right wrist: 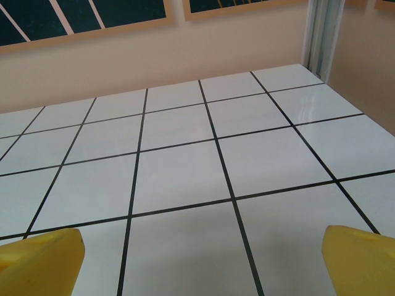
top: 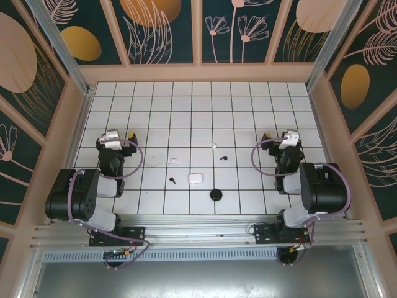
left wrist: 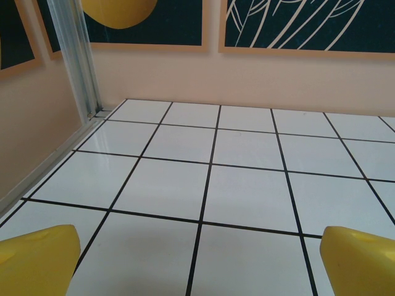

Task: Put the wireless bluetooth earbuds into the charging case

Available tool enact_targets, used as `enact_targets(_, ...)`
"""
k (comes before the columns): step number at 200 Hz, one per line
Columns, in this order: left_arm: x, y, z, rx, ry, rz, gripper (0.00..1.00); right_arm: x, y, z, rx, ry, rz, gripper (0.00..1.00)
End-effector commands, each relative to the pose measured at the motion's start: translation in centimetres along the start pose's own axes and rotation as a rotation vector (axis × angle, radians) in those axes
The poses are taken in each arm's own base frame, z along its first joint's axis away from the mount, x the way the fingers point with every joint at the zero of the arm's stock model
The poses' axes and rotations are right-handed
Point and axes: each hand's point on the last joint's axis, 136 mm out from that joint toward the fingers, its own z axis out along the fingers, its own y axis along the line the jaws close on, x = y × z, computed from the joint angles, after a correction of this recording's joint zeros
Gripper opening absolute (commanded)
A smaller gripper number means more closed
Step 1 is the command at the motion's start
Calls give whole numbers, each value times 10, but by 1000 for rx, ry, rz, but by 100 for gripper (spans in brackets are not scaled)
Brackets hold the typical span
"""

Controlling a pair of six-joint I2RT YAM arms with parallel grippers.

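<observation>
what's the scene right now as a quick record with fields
white earbuds: two, loose on the table, apart
black earbuds: two, loose, apart
white case: front centre, no earbud touching it
black round case: nearer the arms, beside the white case
left pincer: open, empty
right pincer: open, empty

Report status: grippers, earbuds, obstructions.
Left gripper open, right gripper open, both empty. Two tiny white earbuds, two black earbuds lying loose; white rounded case and round black case nearby. Path unobstructed.
</observation>
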Motion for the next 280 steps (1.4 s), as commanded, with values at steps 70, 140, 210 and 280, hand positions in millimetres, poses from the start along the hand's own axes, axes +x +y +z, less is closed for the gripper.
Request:
enact_targets(70, -6, 0, 3, 6, -15, -8, 98, -9, 4, 2, -22, -30, -5, 99)
enact_targets(140, -6, 0, 3, 6, -16, -8, 98, -9, 3, 2, -22, -30, -6, 99)
enact_targets(210, -5, 0, 3, 3, -15, -9, 99, -9, 3, 2, -21, -30, -6, 99)
enact_targets(280, -36, 17, 13, -121, 69, -86, 99, -44, 8, 16, 17, 159, 135, 98)
